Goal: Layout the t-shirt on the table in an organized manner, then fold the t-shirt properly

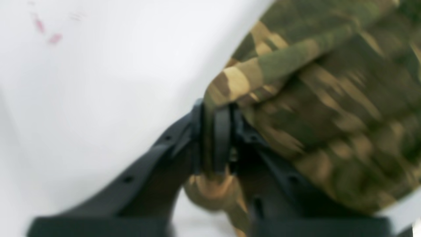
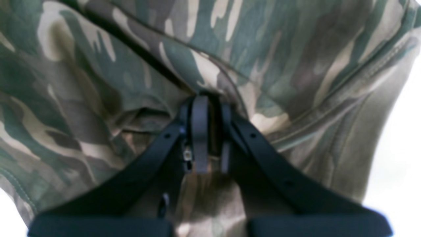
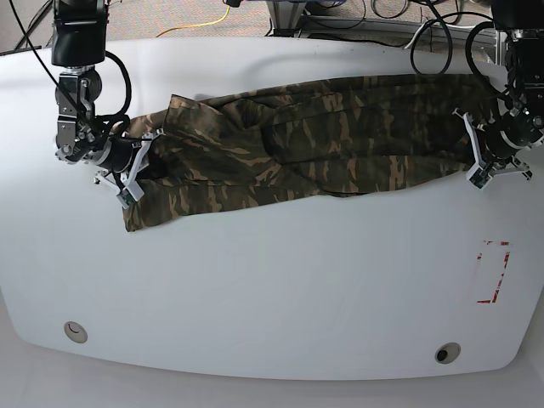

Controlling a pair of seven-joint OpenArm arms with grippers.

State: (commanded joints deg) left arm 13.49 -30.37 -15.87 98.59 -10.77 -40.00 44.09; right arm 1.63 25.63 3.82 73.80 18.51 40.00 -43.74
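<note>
Note the red tape rectangle (image 3: 494,272) near the desk (image 3: 280,280) front edge. Beyond it, the t-shirt (image 3: 314,140) lies stretched across the desk. The right gripper (image 3: 134,170) and left gripper (image 3: 473,153) each pinch an end, likely tensioning the cloth flat.

Up along the far edge, a yellow cable (image 3: 200,24) snakes across the grey carpet (image 3: 161,15). To its right a tangle of black cables (image 3: 399,10) lies piled around a metal frame leg (image 3: 285,17), loops curling every way. At the far left corner, more black wires (image 3: 25,21) trail over the floor. Carpet looks speckled, plain grey, nothing more to tell.
</note>
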